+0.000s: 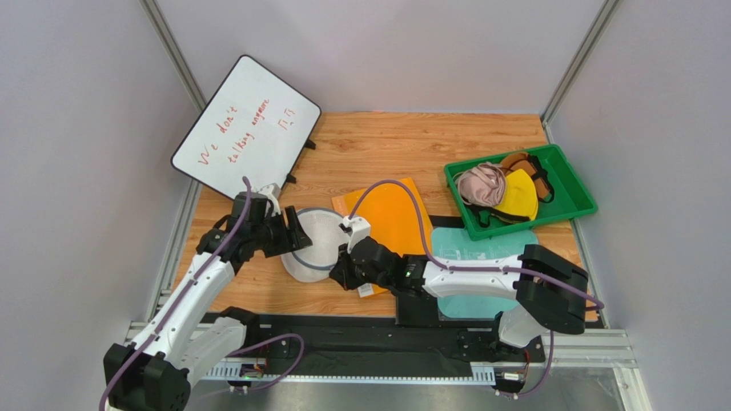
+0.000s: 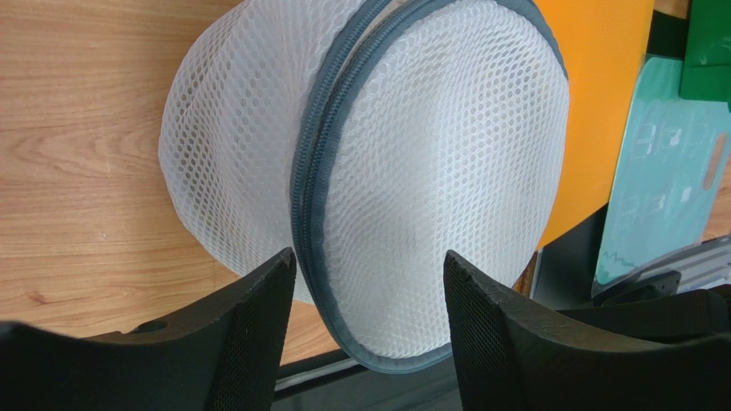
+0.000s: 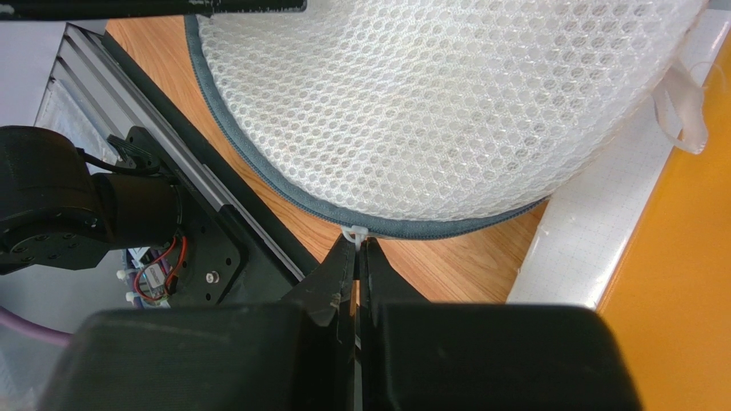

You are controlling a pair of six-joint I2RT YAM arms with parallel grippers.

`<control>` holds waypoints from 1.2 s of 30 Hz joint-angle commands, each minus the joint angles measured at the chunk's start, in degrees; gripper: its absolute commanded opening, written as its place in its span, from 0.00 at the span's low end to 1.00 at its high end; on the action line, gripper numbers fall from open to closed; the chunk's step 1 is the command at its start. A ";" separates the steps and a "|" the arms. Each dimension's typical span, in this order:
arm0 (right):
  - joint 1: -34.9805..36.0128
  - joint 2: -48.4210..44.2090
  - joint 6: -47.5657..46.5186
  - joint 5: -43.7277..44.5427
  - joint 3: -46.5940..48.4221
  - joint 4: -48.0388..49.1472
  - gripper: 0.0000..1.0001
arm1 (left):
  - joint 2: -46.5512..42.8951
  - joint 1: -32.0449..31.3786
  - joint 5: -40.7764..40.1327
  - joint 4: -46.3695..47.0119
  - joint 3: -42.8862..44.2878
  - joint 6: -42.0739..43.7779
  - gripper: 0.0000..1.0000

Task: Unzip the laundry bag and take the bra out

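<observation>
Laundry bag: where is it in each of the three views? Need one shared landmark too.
Top external: laundry bag sits left of centre.
Left wrist: it fills the upper middle.
Right wrist: it spans the top.
Shared landmark: orange sheet, beside the bag in all three.

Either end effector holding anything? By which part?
Right end effector pinches the small white pull tab on the zipper rim of the laundry bag. Left end effector is open astride the bag's edge, holding nothing.
</observation>
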 commanded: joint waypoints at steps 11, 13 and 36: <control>3.17 4.98 1.03 -1.94 8.10 3.31 0.00 | -10.52 -0.60 1.20 -2.28 -5.53 -4.21 0.70; 3.78 5.94 1.03 -2.38 9.16 3.31 0.00 | -11.05 -0.60 1.37 -2.28 -5.88 -4.56 0.69; 5.28 6.92 0.59 -1.33 10.92 1.82 0.00 | -7.01 -0.69 0.06 -0.08 -4.30 -3.86 0.00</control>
